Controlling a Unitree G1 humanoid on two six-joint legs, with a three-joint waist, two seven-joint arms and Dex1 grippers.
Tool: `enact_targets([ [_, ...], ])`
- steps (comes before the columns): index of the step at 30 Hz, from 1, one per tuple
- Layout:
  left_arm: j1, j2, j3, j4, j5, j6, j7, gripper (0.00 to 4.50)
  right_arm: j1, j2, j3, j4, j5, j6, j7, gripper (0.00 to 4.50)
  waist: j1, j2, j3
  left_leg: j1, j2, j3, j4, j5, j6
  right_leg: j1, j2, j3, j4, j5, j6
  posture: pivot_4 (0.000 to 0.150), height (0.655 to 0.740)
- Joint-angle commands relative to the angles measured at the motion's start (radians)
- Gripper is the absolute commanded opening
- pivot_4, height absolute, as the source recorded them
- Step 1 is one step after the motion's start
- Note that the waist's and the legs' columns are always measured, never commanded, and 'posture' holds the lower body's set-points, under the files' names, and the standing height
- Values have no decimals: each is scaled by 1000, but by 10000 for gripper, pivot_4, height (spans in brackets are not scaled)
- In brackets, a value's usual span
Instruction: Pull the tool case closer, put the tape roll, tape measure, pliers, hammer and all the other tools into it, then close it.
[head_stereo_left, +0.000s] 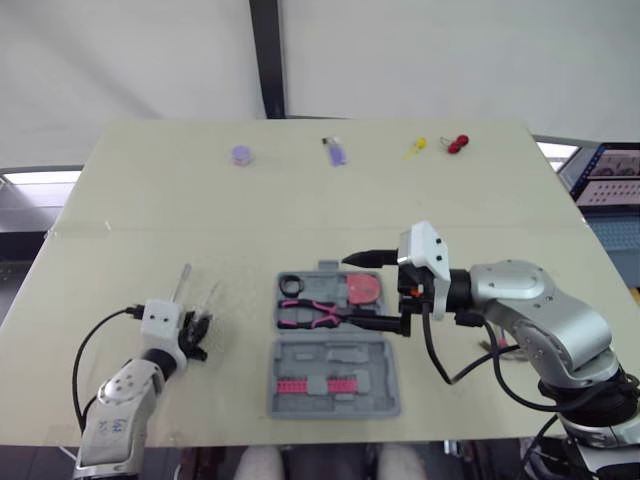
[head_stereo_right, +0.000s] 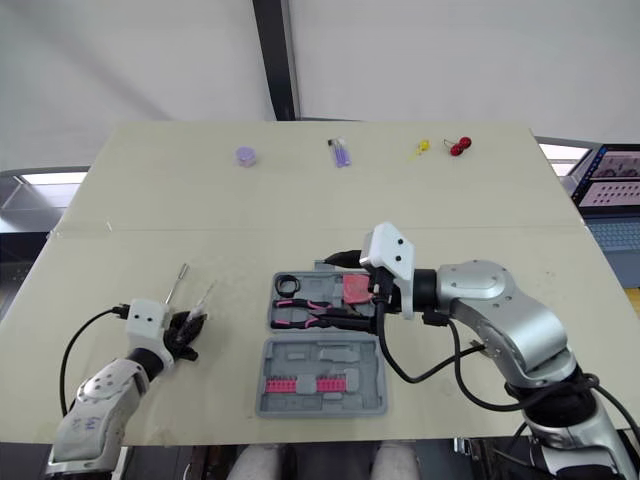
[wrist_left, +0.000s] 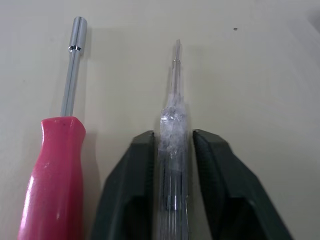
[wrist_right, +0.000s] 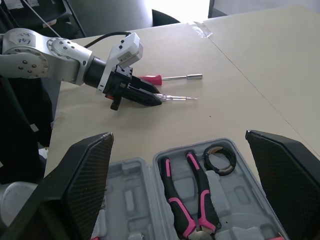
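Note:
The grey tool case (head_stereo_left: 335, 378) lies open near the table's front edge. Its far half holds pink-handled pliers (head_stereo_left: 318, 314), a black tape roll (head_stereo_left: 292, 285) and a red tape measure (head_stereo_left: 364, 290). My right gripper (head_stereo_left: 368, 290) hovers open over that half, fingers spread wide above the tape measure. At the front left, my left gripper (wrist_left: 172, 142) is closing on the clear handle of a thin screwdriver (wrist_left: 173, 107) that lies on the table. A red-handled nut driver (wrist_left: 55, 165) lies right beside it, untouched.
Along the table's far edge sit a small purple roll (head_stereo_left: 241, 154), a purple item (head_stereo_left: 337, 152), a yellow item (head_stereo_left: 415, 148) and a red item (head_stereo_left: 457, 143). A screen (head_stereo_left: 610, 176) stands beyond the right edge of the table (head_stereo_left: 150, 210).

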Motion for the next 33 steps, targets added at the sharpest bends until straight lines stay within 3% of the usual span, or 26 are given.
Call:
enact_targets([
  [1, 8, -3, -15, 9, 12, -5, -4, 751, 2, -6, -26, -15, 8, -18, 17, 45000, 0, 0, 0, 0, 0, 0, 0, 0, 0, 0, 0, 0, 0, 0, 0, 1500, 7400],
  [8, 6, 5, -22, -4, 15, -37, -25, 767, -9, -14, -39, 20, -5, -41, 27, 45000, 1, 0, 0, 0, 0, 0, 0, 0, 0, 0, 0, 0, 0, 0, 0, 1500, 7400],
  [14, 15, 65, 29, -202, -63, -3, -108, 767, -31, -2, -103, 65, 36, -81, 53, 45000, -2, -2, 1, -1, 0, 0, 0, 0, 0, -1, 0, 0, 0, 0, 0, 1500, 7400],
  [20, -126, 305, 32, -263, -135, 45, -321, 767, -14, -76, -167, 83, 73, -95, 161, 45000, 6, -2, 2, -1, 0, 0, 0, 0, 0, -1, 0, 0, 0, 0, 0, 1500, 7400],
  [25, -372, 472, -196, -228, -100, 59, -558, 767, 38, -166, -175, 114, 38, -154, 280, 45000, 17, -1, 2, -1, 0, 2, -1, 0, 0, -1, 0, 1, -2, 0, 0, 1500, 7400],
  [29, -564, 488, -400, -215, -65, 151, -677, 767, 99, -185, -184, 139, 3, -206, 302, 45000, 22, -2, 3, -1, 0, 2, 0, 0, 0, -1, 1, 0, -2, 0, 0, 1500, 7400],
  [33, -642, 481, -526, -240, -54, 259, -737, 767, 150, -192, -185, 137, -18, -234, 300, 45000, 15, -1, 4, -2, 0, 3, -1, 0, 0, -3, 0, 0, -2, 0, 0, 1500, 7400],
])
